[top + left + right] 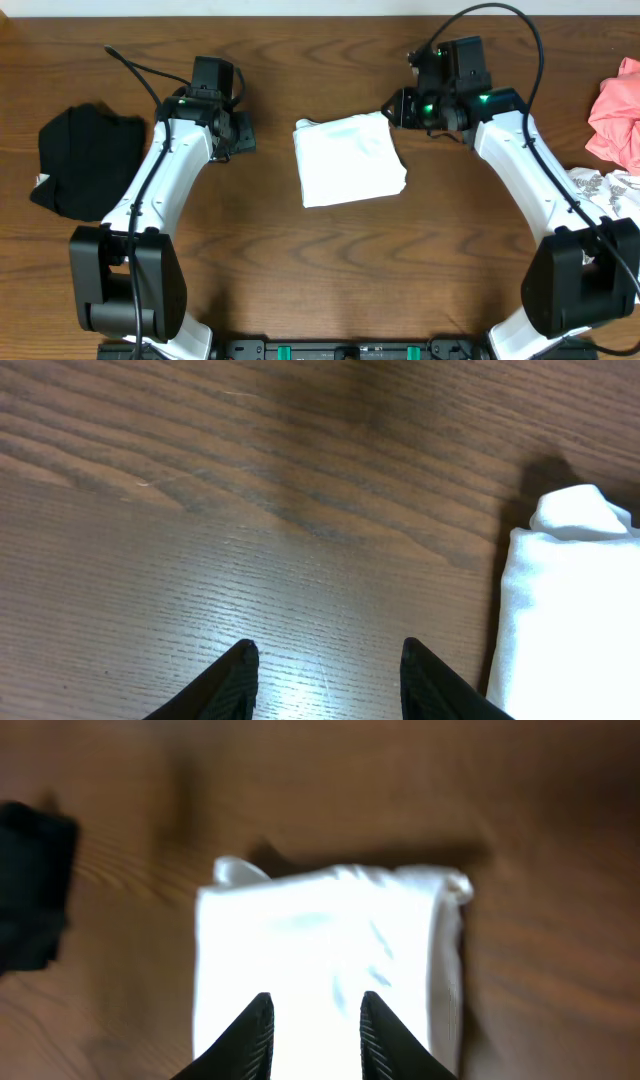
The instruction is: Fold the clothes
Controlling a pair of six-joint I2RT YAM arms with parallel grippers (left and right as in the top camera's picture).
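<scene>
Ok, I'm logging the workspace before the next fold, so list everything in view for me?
white T-shirt: one, white, folded into a rough rectangle at the table's centre
black garment: one, black, bunched near the left edge
pink garment: one, pink, crumpled at the right edge, partly out of frame
patterned garment: one, white with grey marks, right edge, nearer the robot than the pink one
table: one, dark brown wood, under everything
left arm: one, white with black joints, left of the T-shirt
right arm: one, white with black joints, right of the T-shirt
left gripper: one, black, open over bare wood beside the T-shirt
right gripper: one, black, mostly closed over the T-shirt
</scene>
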